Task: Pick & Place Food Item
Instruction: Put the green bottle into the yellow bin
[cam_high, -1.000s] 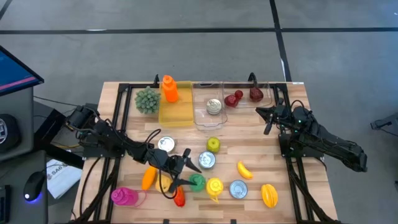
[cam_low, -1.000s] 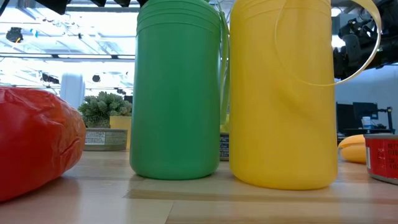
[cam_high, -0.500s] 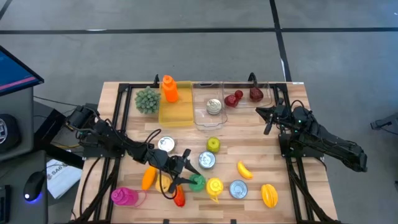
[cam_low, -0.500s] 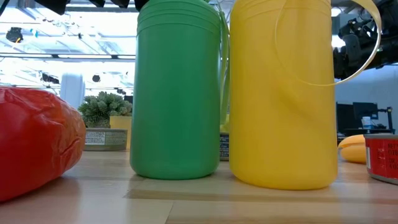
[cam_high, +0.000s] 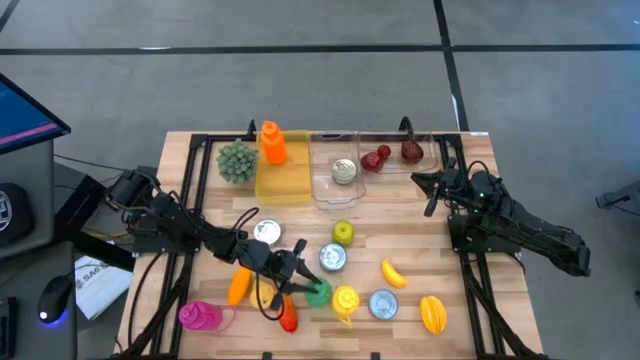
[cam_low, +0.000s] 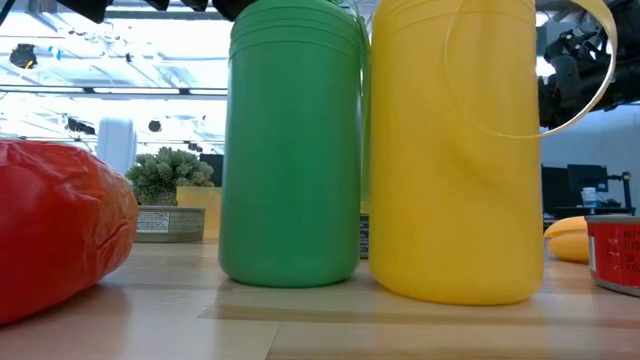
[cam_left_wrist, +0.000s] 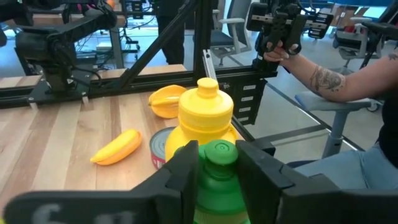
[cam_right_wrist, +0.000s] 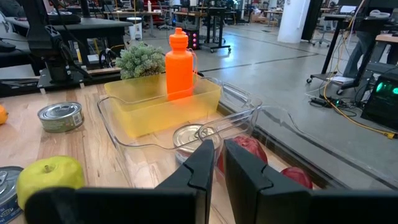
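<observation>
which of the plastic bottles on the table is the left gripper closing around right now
The green bottle. The left gripper has a finger on each side of its neck, while the yellow bottle stands just beyond it, the pink bottle lies apart and the orange bottle stands in the yellow bin.

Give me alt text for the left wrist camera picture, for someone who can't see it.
The left gripper has its two dark fingers on either side of a green bottle, just below its cap. Right behind stands a yellow bottle on the wooden table, with a banana and a can beside it. A person's forearm shows beyond the table.
</observation>
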